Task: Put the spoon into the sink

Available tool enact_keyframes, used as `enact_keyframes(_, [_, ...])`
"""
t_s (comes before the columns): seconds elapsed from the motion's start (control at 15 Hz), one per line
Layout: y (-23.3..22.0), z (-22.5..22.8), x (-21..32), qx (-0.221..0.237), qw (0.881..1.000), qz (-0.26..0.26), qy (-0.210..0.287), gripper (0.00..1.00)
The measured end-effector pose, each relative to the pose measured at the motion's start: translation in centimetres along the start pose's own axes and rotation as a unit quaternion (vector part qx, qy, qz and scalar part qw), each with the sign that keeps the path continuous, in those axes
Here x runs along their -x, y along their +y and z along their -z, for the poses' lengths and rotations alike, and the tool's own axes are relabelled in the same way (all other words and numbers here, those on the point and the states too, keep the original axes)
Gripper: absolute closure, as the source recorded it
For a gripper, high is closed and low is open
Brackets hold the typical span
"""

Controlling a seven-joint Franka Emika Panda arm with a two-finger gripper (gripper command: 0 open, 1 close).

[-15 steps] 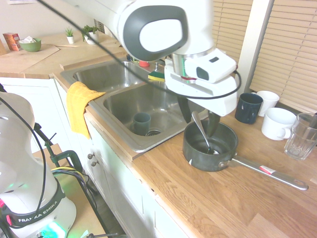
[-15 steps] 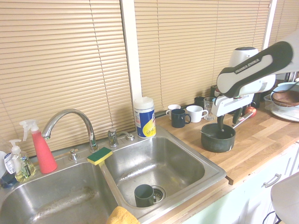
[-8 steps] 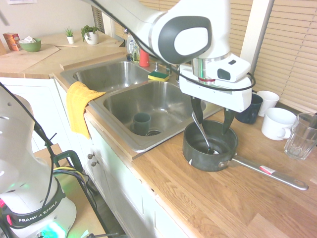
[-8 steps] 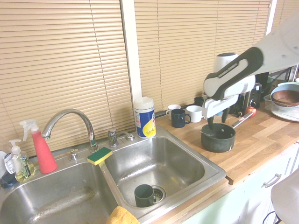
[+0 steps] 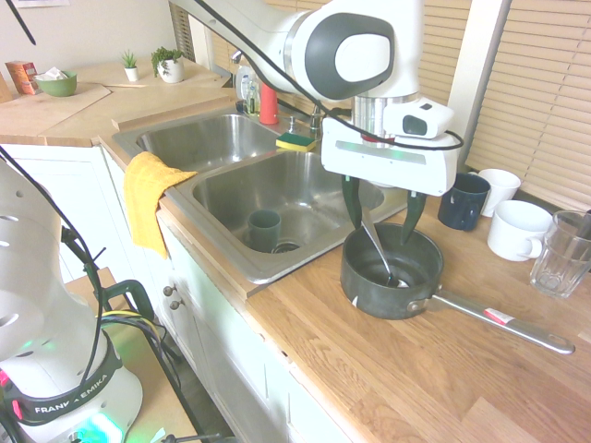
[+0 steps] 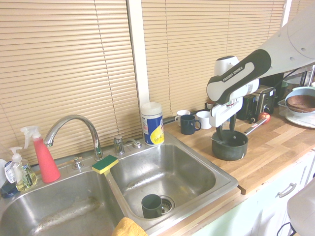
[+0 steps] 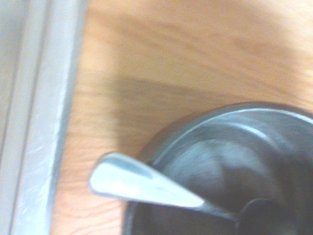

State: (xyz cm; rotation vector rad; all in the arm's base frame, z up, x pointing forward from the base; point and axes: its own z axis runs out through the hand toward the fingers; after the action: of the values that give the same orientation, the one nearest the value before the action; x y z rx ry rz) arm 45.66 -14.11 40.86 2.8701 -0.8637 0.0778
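So the step in hand looks like the reach for the pickup: nothing is gripped yet, and the sink (image 5: 217,198) hasn't been given its spoon.

Biggest thing first. A wooden countertop (image 5: 416,369) runs along a window covered by slatted blinds (image 6: 74,59), with white cabinets below. The two-basin steel sink is let into it, to the left of the arm in the first exterior view; a dark mug (image 5: 264,231) is seen standing by the drain of the nearer-right basin, and a yellow cloth (image 5: 148,198) is draped over the front edge. A curved tap (image 6: 74,130), a red spray bottle (image 6: 42,155) and a yellow-green sponge (image 6: 105,163) are lined up at the far rim.

Just right of the sink, a dark saucepan (image 5: 388,277) is parked on the wood, its long steel handle pointed away to the right. The spoon (image 5: 374,245) is propped inside it, bowl down on the pan floor and handle tip leaned up over the rim toward the sink side. That tip is shown close and blurry in the wrist view (image 7: 142,181).

The gripper (image 5: 381,217) is held right over the pan with its fingers spread apart, one on each side of the spoon handle, not touching it as far as can be told.

Next move, as a guess: the fingers would need to be lowered a touch and closed across the thin handle, squarely, since a slim slanted handle could easily be knocked sideways or slipped. Then a lift clear of the pan rim and a carry left over the basin.

Mugs (image 5: 503,212) and a glass (image 5: 561,254) are clustered far right, out of the way.
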Motion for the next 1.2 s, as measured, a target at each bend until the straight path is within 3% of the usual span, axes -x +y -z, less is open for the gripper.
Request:
enact_keyframes(0.67, [-1.0,-4.1,-3.5,0.019,0.996,0.085,-0.019,0.00])
enact_keyframes(0.73, [-1.3,-4.4,-3.5,0.019,0.995,0.093,-0.017,1.00])
enact_keyframes(1.2, [-2.2,-4.5,-3.7,0.018,0.992,0.122,-0.003,1.00])
